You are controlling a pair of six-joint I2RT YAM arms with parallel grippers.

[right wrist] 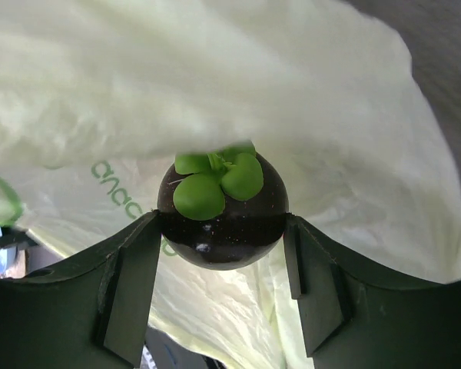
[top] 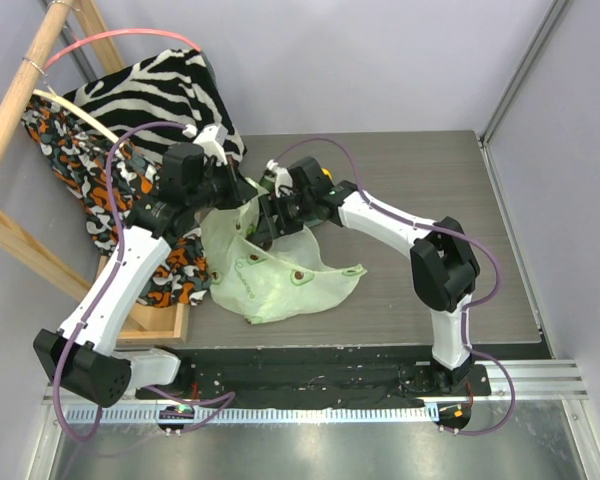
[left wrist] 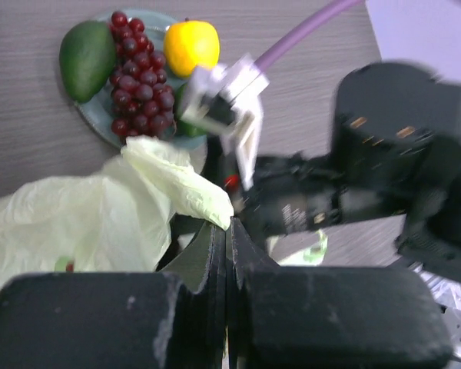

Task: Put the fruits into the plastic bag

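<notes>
The pale green plastic bag (top: 275, 275) lies mid-table; my left gripper (top: 242, 196) is shut on its upper edge (left wrist: 192, 188) and holds it up. My right gripper (top: 270, 218) is shut on the dark purple-brown round fruit (right wrist: 222, 209), which has a green leafy cap, and holds it at the bag's mouth with bag plastic (right wrist: 215, 77) all around. In the left wrist view the grey-blue plate (left wrist: 100, 127) holds the green avocado (left wrist: 87, 58), the dark red grape bunch (left wrist: 140, 83), the yellow lemon (left wrist: 190, 46) and a green lime (left wrist: 186, 127), mostly hidden behind the right arm.
A zebra-striped cloth (top: 165, 90) and an orange patterned cloth (top: 80, 170) hang over a wooden frame (top: 20, 110) at the back left. A wooden tray edge (top: 155, 325) lies left of the bag. Purple cables (top: 320, 145) arc over both arms.
</notes>
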